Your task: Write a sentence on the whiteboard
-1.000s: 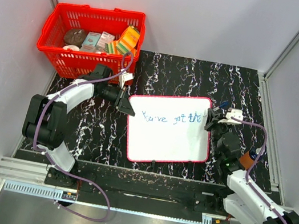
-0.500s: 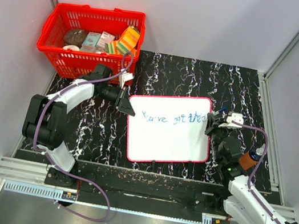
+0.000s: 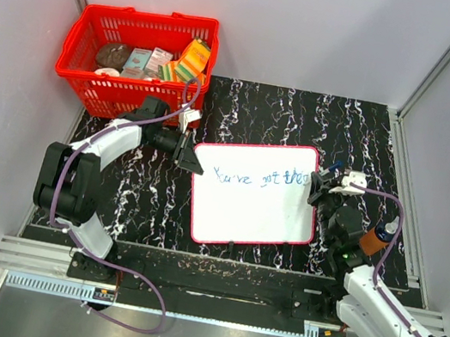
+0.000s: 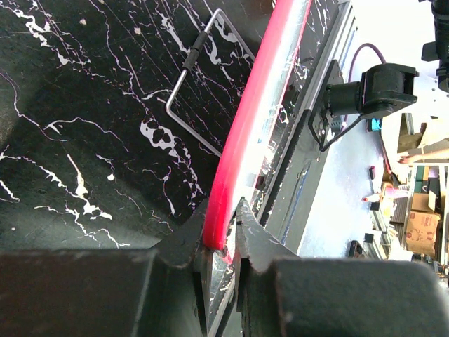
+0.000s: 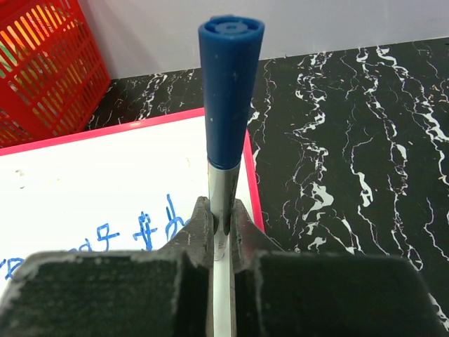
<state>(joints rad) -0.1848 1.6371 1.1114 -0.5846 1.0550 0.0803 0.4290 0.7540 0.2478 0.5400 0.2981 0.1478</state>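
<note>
Am clamping marker (image 5: 230, 91) in my right claw (image 5: 221, 228) at right end of sentence (image 3: 262, 178), whiteboard (image 3: 247, 216) stretching leftward (left claw (image 4: 223, 235) pinching its edge).

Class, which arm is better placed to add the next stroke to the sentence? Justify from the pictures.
Right. The right pincer grips the marker near the sentence end; the left pincer is clamped on the whiteboard frame, holding no pen.

basket (image 3: 136, 61): red plastic, at far left corner of table | inside: small boxes (image 3: 148, 61), yellow packet (image 3: 194, 58) | table (image 3: 304, 117): black, white-veined
</note>
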